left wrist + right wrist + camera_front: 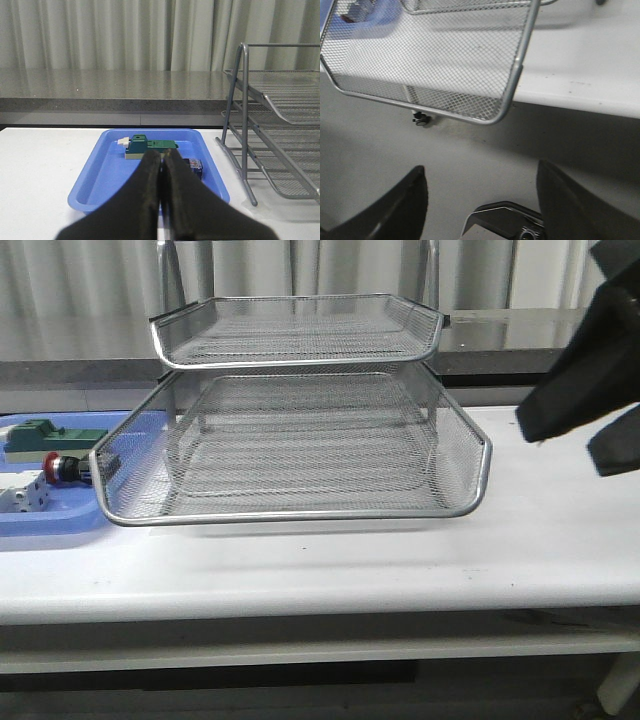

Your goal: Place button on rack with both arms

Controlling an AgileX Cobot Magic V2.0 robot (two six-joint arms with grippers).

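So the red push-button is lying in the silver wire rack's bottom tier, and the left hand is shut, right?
Not quite. The red push-button lies in the flat blue plastic tray, beside the silver wire-mesh rack, as the front view shows. The left hand is indeed shut.

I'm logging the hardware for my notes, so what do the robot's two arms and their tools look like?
Both are matte black. The left tool has two long tapering fingers with slightly textured, rubbery-looking surfaces. The right tool has two broad, rounded black fingers, with a grey-edged housing between them. In the front view the right arm shows as a bulky, angular black mass. No markings or cables are visible.
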